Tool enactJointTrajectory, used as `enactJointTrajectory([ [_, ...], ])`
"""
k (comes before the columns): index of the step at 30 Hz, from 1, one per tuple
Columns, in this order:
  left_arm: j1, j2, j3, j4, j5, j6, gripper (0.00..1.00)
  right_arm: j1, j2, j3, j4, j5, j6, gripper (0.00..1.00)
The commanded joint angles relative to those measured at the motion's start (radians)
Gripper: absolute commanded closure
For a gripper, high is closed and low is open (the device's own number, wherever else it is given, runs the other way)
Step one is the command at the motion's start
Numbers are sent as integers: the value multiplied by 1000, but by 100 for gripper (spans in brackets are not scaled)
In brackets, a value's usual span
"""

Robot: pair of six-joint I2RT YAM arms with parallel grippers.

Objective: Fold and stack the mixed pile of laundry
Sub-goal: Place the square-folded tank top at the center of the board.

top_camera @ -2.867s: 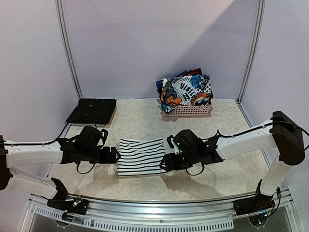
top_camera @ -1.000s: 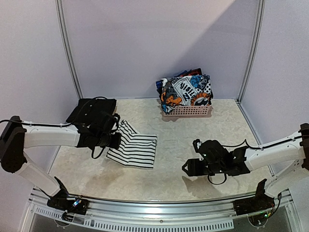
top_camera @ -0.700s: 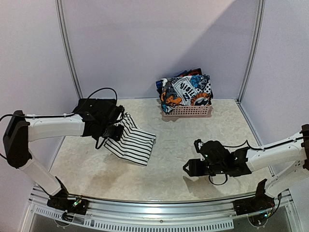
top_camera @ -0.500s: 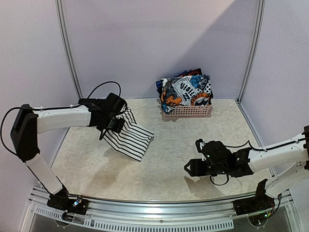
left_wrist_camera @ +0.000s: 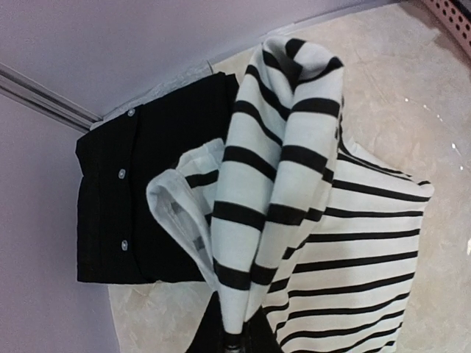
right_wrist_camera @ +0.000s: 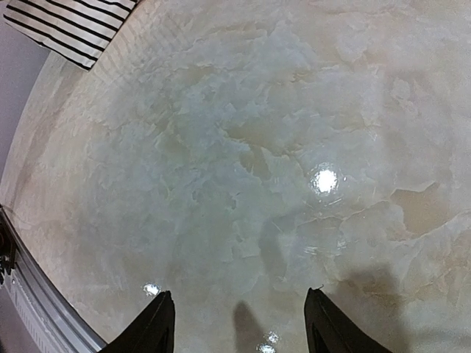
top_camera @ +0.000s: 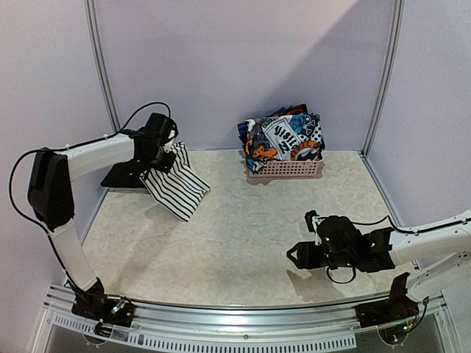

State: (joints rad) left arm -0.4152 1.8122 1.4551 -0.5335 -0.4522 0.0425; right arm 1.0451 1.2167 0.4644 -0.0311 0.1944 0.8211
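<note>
- Clamped tight in the jaws of the left gripper (top_camera: 165, 158): the striped garment (top_camera: 176, 187), hanging at far left, partly over the folded black garment (left_wrist_camera: 140, 198).
- On the right gripper (right_wrist_camera: 239, 323): jaws apart, holding nothing, low over the tabletop (top_camera: 243, 228).
- In the pink basket (top_camera: 285, 169) at the back: the graphic-print garment (top_camera: 283, 140), with lettering too small to read.

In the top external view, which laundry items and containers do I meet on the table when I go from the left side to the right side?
folded black garment → white garment with black stripes → pink latticed basket full of graphic-print clothes
</note>
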Motion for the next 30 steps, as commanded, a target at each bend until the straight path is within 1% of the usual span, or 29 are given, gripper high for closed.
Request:
enactJointTrajectory([
  [1, 53, 49, 59, 41, 119, 18, 100, 4, -15, -20, 3, 35, -13, 40],
  [8, 79, 113, 205, -18, 117, 9, 100, 6, 26, -19, 22, 33, -21, 38],
  [11, 93, 112, 246, -40, 116, 8, 100, 5, 28, -24, 47, 47, -27, 33],
  [13, 106, 109, 265, -50, 129, -6, 100, 4, 24, -26, 34, 66, -26, 30],
  [16, 127, 114, 302, -74, 136, -22, 100, 6, 14, -31, -3, 93, -25, 28],
  [27, 146, 165, 482, -186, 143, -33, 100, 5, -58, -53, -60, 134, -22, 26],
  [30, 146, 170, 507, -206, 132, -24, 100, 4, -76, -62, -71, 144, -19, 26],
])
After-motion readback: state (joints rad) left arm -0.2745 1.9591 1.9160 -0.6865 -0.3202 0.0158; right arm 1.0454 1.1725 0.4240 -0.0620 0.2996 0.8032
